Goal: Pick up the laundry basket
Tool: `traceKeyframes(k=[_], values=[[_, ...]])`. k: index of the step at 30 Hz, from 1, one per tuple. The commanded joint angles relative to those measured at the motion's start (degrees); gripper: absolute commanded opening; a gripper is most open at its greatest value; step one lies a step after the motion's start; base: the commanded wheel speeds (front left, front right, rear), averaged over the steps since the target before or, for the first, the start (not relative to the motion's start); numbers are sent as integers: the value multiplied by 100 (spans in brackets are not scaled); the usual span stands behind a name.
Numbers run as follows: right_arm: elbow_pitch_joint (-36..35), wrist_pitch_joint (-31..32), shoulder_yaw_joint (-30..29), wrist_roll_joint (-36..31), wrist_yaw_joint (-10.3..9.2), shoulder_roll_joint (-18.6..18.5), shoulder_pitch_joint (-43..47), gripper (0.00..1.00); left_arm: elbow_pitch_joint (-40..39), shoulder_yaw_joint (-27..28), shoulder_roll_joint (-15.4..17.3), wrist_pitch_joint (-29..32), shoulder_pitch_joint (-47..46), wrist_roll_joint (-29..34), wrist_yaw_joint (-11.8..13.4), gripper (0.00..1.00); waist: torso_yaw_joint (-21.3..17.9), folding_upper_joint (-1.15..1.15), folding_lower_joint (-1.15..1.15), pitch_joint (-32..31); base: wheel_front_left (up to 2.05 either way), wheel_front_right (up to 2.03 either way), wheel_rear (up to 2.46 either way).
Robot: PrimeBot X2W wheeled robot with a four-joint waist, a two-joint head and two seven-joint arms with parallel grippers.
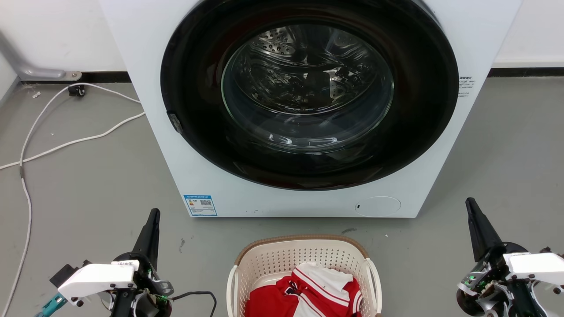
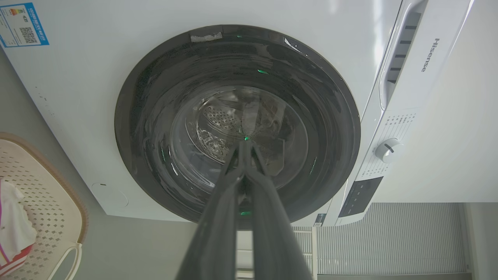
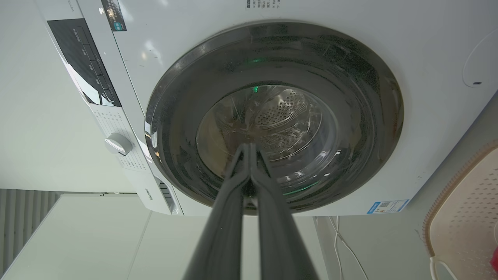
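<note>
— Both grippers are doing nothing, then?
— So it looks. The left gripper [image 1: 153, 216] sits low at the left of the head view and the right gripper [image 1: 470, 206] low at the right, each pointing toward the washer [image 1: 308, 203]. Neither touches anything. In each wrist view the two fingers are pressed together at the tips and pinch nothing.
— And the basket?
— The basket [image 1: 302, 238] stands on the floor [image 1: 88, 198] just in front of the washer, between the two grippers and well apart from both. Red and white clothes [image 1: 308, 290] lie in it. Its white handles [image 1: 377, 281], one on each side, are free.
— Which step is this?
— The very start, by the look of it. No reach has begun and the basket has not been lifted.
— What does the next move call for?
— Probably both arms. The fingers would have to spread, and each gripper would have to turn inward and drop to the handle on its own side, left to left and right to right. Gripping both handles at the same height should keep the load level. Lifting one side alone would likely tip the basket and spill the clothes.
— Anything in the way?
— A white cable [image 1: 66, 143] lies on the floor off to the left, away from the basket.
</note>
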Motion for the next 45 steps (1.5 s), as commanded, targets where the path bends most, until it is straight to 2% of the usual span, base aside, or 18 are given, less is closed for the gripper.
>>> traceKeyframes(k=[1,43,44,45], values=[[9,13,-15,-33,2,7,-61,0,2,10,0,31,-36,42,-18,0,0,0,0,0,0,0,0],[11,44,-59,-67,2,45,-68,0,4,67,-40,70,-42,84,-18,0,0,0,0,0,0,0,0],[4,47,-53,-46,0,29,-2,100,4,56,-37,52,-3,53,0,100,0,0,0,0,0,0,0],[4,47,-53,-46,0,29,-2,100,4,56,-37,52,-3,53,0,100,0,0,0,0,0,0,0]])
